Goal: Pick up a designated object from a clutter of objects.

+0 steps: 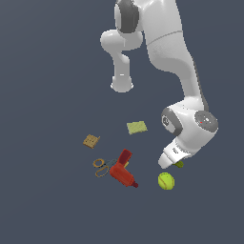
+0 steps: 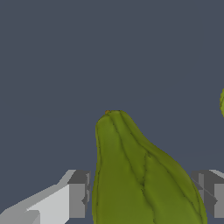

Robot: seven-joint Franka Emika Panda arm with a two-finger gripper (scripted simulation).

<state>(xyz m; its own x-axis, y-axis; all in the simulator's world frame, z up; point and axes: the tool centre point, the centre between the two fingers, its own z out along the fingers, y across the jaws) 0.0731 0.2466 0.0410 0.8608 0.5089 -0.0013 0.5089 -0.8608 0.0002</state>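
Two gray fingers [image 2: 78, 194] flank the pear [image 2: 140, 183] in our wrist view, one on each side, and the fruit fills the gap between them with its narrow stem end pointing away from the camera. We see the jaws spread wide, a thin strip of dark surface showing between one finger and the pear's skin; on the other side the fruit overlaps the finger and we cannot tell whether they touch.

From the exterior view, the gripper [image 1: 167, 162] sits low over the bench [image 1: 47, 200], and only a sliver of the pear [image 1: 179, 164] peeks out beside the jaws. Just beyond the jaws, nearer the camera, lies the tennis ball [image 1: 166, 181], close to the pear but apart from it; its edge [image 2: 222, 101] also shows at the border of the wrist view.

Farther off to the exterior view's left of the jaws we see the red drill [image 1: 123, 171], with the scissors [image 1: 101, 167] beside it. The tan waffle square [image 1: 91, 141] lies beyond those, well apart from the jaws, and the flat yellow-green pad [image 1: 137, 127] rests on its own farther back. We see no containers; every item lies loose on the bench.
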